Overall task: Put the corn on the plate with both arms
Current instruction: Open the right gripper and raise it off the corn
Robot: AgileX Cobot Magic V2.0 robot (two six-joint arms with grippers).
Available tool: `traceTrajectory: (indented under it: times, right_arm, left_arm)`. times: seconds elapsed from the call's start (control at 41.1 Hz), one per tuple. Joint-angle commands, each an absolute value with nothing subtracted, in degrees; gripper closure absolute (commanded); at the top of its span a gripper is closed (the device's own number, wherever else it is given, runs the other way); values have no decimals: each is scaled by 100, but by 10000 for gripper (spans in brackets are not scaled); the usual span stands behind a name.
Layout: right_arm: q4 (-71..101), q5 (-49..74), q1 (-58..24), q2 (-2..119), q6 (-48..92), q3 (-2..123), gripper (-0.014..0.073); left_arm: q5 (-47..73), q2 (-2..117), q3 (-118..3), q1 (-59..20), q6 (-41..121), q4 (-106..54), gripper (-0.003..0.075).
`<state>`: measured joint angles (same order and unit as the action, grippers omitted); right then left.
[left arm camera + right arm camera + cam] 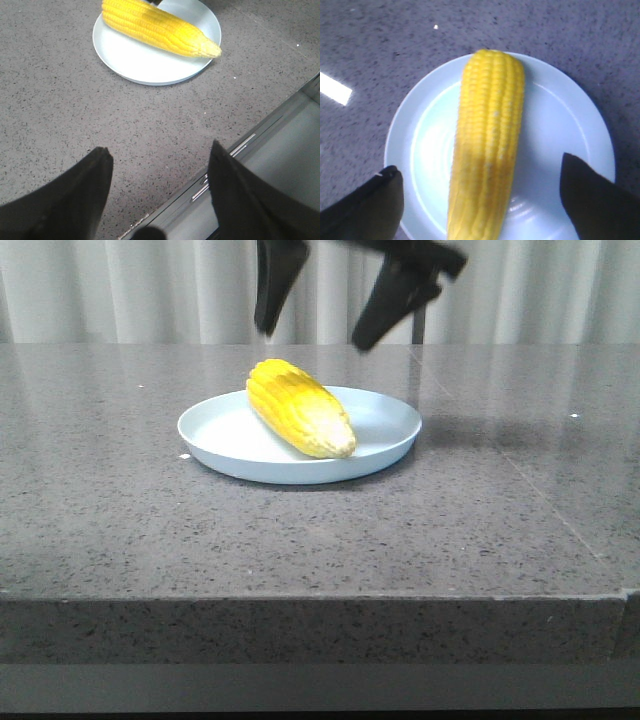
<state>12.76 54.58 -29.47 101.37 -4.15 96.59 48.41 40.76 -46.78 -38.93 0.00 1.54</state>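
**Corn cob lying on plate, both tools clear**

Item 1: bright yellow corn cob with ridged kernel rows (298, 406), tapered, its paler whitish tip toward the camera in the front view. It lies flat inside the plate, long axis running diagonally from the plate's far-left rim to its near-right part, blunt end at the far rim.

Item 2: round, shallow, pale blue plastic plate (220, 430), smooth, slightly glossy, low raised rim; wider than the cob is long.

Item 3: dark grey speckled stone worktop (120, 520), polished, squared front edge; carries the plate.

Item 4: left tool (157, 155), black wedge-shaped fingers set apart, holding nothing, over bare worktop beside the plate.

Item 5: right tool (482, 177), black fingers spread wide above the plate, straddling the cob without touching it.
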Motion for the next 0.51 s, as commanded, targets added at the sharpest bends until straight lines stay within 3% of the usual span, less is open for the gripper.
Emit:
traceTrajectory:
  times: [0.0, 0.486]
  right_arm:
    - [1253, 5478, -2988, 9261, 157, 9569, -62]
    - [382, 5528, -3016, 5502, 459, 6972, -62]
  left_arm:
    - [4400, 4077, -4825, -3937, -45, 141, 312]
    - [4400, 4077, -4825, -3937, -45, 141, 312]
